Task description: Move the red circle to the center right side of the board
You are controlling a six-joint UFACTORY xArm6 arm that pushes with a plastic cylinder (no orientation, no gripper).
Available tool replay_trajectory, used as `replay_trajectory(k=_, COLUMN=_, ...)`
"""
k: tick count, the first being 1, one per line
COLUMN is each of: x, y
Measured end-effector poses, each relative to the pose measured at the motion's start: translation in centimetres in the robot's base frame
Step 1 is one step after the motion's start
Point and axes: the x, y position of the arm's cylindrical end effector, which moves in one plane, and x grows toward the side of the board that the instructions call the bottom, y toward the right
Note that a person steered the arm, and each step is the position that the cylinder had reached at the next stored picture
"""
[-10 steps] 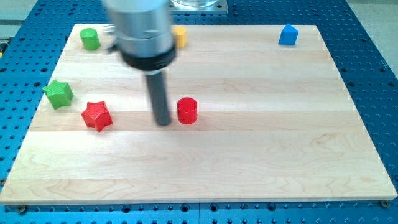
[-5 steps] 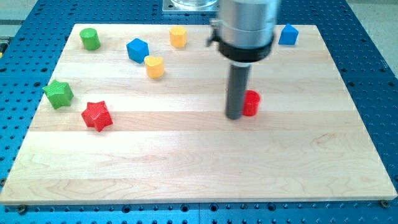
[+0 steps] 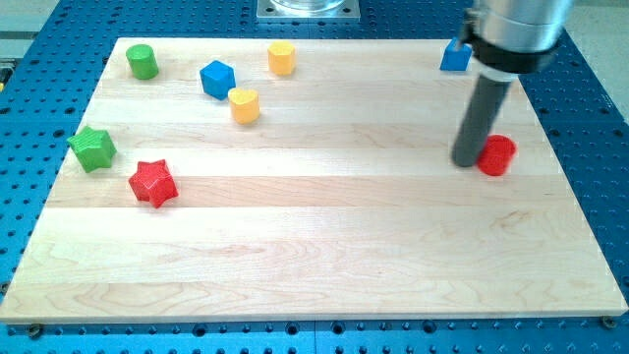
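Note:
The red circle (image 3: 497, 155) lies on the wooden board (image 3: 314, 256) at the view's right, about mid-height. My tip (image 3: 466, 162) rests on the board right against the circle's left side. The dark rod rises from it toward the view's top right and partly hides a blue block (image 3: 454, 56) near the top right corner.
A red star (image 3: 153, 182) and a green star (image 3: 92, 148) lie at the view's left. A green cylinder (image 3: 142, 62) sits at the top left. A blue cube (image 3: 217, 78), a yellow cylinder (image 3: 245, 104) and a yellow block (image 3: 282, 58) lie at the upper middle.
My tip has moved steadily to the view's right, pushing the red circle from the board's middle to its right side. The other blocks have not moved.

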Motion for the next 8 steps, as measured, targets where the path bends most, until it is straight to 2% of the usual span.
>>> replay_trajectory(k=3, x=0.4, y=-5.6)
replay_trajectory(k=8, x=0.1, y=-5.9)
